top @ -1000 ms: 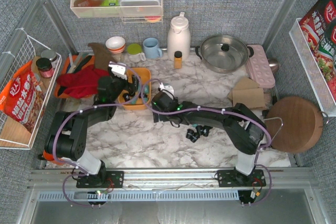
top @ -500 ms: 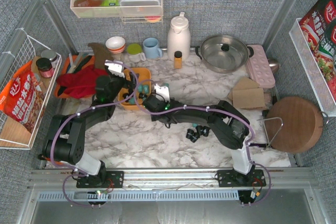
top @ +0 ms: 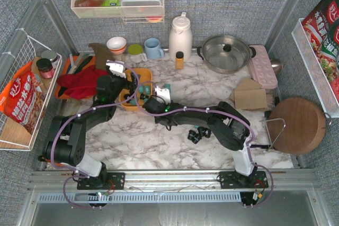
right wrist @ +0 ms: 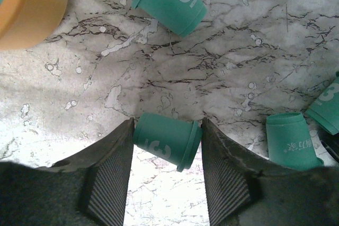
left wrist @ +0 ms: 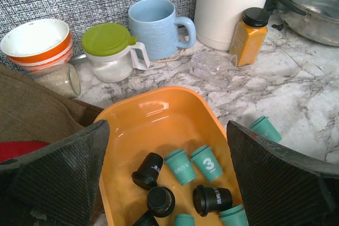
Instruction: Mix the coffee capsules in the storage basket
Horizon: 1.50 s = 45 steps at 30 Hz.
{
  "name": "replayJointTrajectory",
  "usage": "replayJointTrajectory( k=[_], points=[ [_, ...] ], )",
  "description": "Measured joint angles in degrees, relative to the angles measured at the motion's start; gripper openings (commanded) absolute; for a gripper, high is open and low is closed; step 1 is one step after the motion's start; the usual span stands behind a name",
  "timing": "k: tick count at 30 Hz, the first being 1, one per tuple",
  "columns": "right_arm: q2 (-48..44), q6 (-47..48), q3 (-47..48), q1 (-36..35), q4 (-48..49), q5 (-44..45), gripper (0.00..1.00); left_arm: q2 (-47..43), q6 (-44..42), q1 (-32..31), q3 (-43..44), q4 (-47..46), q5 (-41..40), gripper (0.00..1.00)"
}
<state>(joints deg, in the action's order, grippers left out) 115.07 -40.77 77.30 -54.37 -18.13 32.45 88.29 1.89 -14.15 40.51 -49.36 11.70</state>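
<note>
The orange storage basket (left wrist: 159,99) lies under my left gripper (left wrist: 167,130), which hangs open above it. Inside are black coffee capsules (left wrist: 148,170) and teal ones (left wrist: 207,161), lying mixed on their sides. My right gripper (right wrist: 167,129) is just right of the basket corner (right wrist: 32,3), low over the marble. Its fingers press both ends of a teal capsule (right wrist: 167,140) lying on its side. More teal capsules (right wrist: 168,1) (right wrist: 290,138) lie loose nearby. In the top view both grippers meet at the basket (top: 144,75), and black capsules (top: 198,133) lie beside the right arm.
Behind the basket stand a blue mug (left wrist: 156,27), a green-lidded jar (left wrist: 111,51), an orange-striped bowl (left wrist: 37,43), a white thermos (left wrist: 233,3), a spice jar (left wrist: 249,35) and a steel pot (top: 226,52). Red cloth (top: 79,84) lies left; a wooden board (top: 296,125) sits right.
My right arm has reached left toward the basket and its jaws have come in onto the teal capsule on the table. The left gripper has hardly moved and stays open.
</note>
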Motion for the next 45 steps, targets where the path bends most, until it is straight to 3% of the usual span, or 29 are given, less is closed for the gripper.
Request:
replayJointTrajectory(
  k=[4, 12, 17, 23, 31, 33, 36, 45],
  points=[
    [-1.01, 0.04, -0.13, -0.02, -0.04, -0.66, 0.34, 0.02, 0.02, 0.00, 0.13, 0.20, 0.26, 0.99],
    [-11.26, 4.31, -6.40, 0.79, 2.27, -2.58, 0.32, 1.09, -1.14, -0.07, -0.04, -1.86, 10.49, 0.99],
    [-26.05, 8.20, -15.78, 4.59, 7.58, -4.85, 0.32, 2.45, -1.46, -0.59, -3.72, -11.67, 23.93, 0.99],
    [-40.54, 12.68, -22.45, 8.81, 13.42, -11.26, 0.32, 5.29, 0.39, -4.20, -8.61, -30.80, 38.60, 0.99],
    [-47.82, 14.12, -27.21, 10.21, 21.53, -23.87, 0.32, 3.78, 1.70, -13.38, -9.33, -39.60, 43.50, 0.99],
    [-48.28, 14.10, -28.02, 10.23, 23.61, -26.16, 0.32, 2.78, 1.57, -14.75, -9.40, -39.67, 43.47, 0.92],
    [-48.43, 13.75, -28.52, 10.27, 26.14, -29.40, 0.32, 1.55, 0.90, -15.54, -9.46, -39.15, 43.43, 0.73],
    [-48.46, 12.76, -28.55, 10.27, 30.14, -33.79, 0.32, 1.53, -0.37, -16.44, -9.18, -38.60, 45.29, 0.59]
  ],
)
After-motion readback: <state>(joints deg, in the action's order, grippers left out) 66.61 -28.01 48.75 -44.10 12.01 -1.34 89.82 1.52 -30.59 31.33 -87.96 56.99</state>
